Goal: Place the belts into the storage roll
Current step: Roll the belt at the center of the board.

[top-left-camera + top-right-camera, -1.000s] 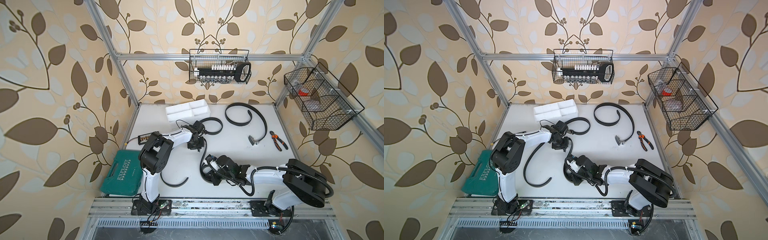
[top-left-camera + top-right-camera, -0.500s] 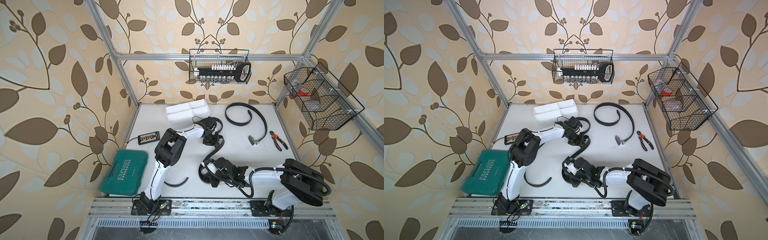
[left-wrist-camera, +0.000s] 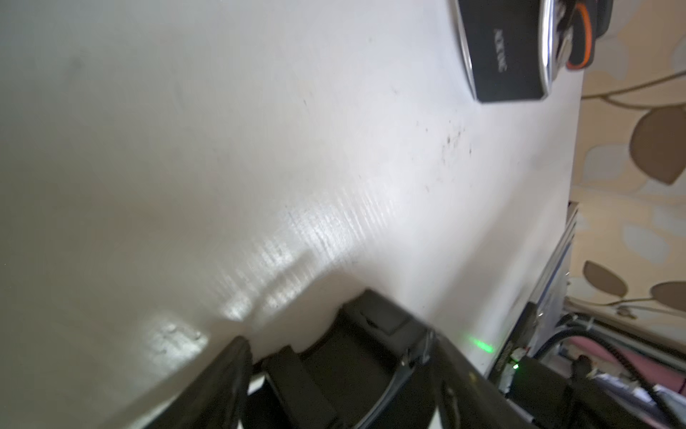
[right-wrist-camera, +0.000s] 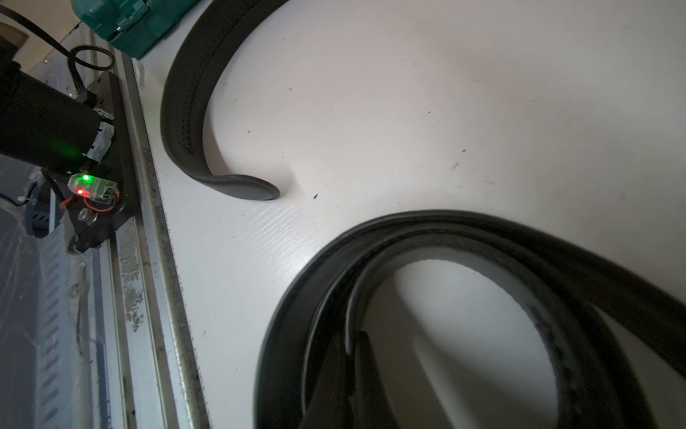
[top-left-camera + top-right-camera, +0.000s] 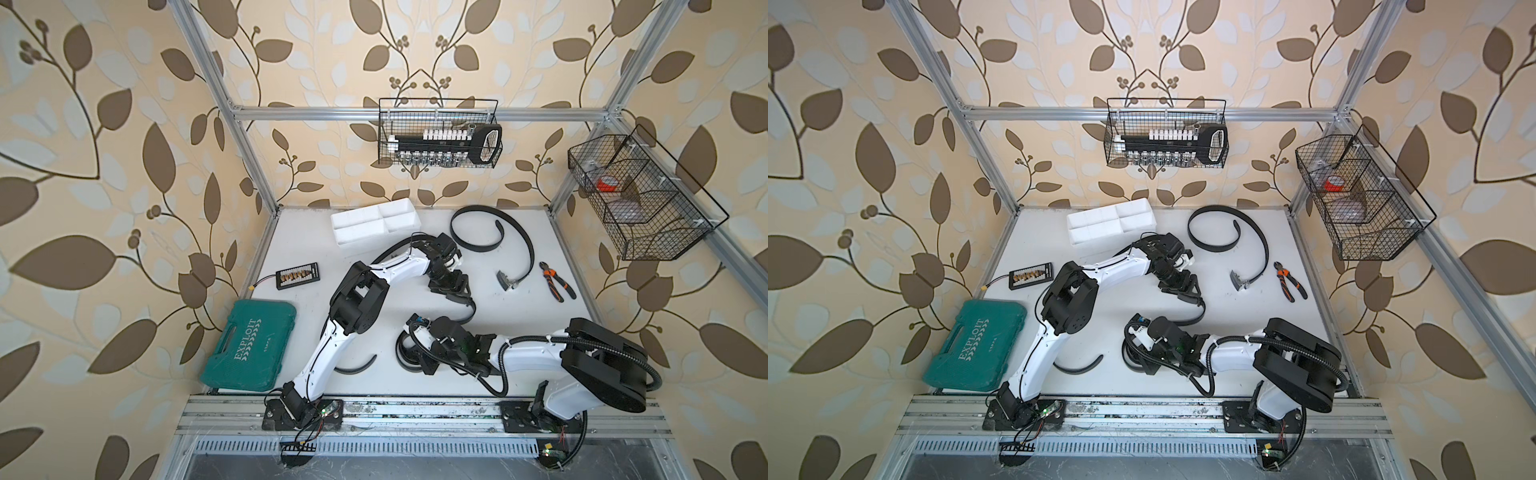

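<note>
On the desk (image 5: 316,307), the storage roll (image 5: 360,245) sits near the far-left corner. Near the front edge, my right claw (image 4: 349,353) pinches the coiled belt (image 5: 404,358). My left claw (image 5: 453,293) stands spread astride its trailing strap.

White table (image 5: 519,324): storage roll (image 5: 376,224), belts (image 5: 473,248), pliers (image 5: 557,282), green case (image 5: 249,349), bit rack (image 5: 297,276).
</note>
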`<move>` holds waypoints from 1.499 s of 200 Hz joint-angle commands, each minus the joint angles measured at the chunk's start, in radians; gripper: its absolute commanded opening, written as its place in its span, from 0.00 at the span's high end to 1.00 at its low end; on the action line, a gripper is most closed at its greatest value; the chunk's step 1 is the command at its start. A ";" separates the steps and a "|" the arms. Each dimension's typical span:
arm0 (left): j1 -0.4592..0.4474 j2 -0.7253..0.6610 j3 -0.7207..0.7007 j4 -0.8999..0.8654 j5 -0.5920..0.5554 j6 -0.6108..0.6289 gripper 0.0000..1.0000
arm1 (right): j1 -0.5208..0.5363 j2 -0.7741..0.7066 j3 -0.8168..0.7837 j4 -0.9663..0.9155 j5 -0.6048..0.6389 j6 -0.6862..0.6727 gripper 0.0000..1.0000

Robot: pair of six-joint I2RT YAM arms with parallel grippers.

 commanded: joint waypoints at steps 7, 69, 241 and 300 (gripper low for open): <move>0.005 -0.002 0.072 -0.053 -0.018 0.003 0.04 | 0.006 0.034 -0.022 -0.013 0.035 0.001 1.00; 0.081 -0.218 0.030 0.004 -0.086 -0.096 0.01 | 0.006 0.041 -0.023 -0.011 0.049 0.007 1.00; 0.240 -1.092 -1.289 0.382 -0.105 -0.258 0.40 | 0.003 0.030 -0.032 -0.020 0.074 0.019 1.00; 0.238 -0.996 -1.295 0.423 -0.066 -0.243 0.61 | -0.005 0.038 -0.025 -0.038 0.076 0.020 1.00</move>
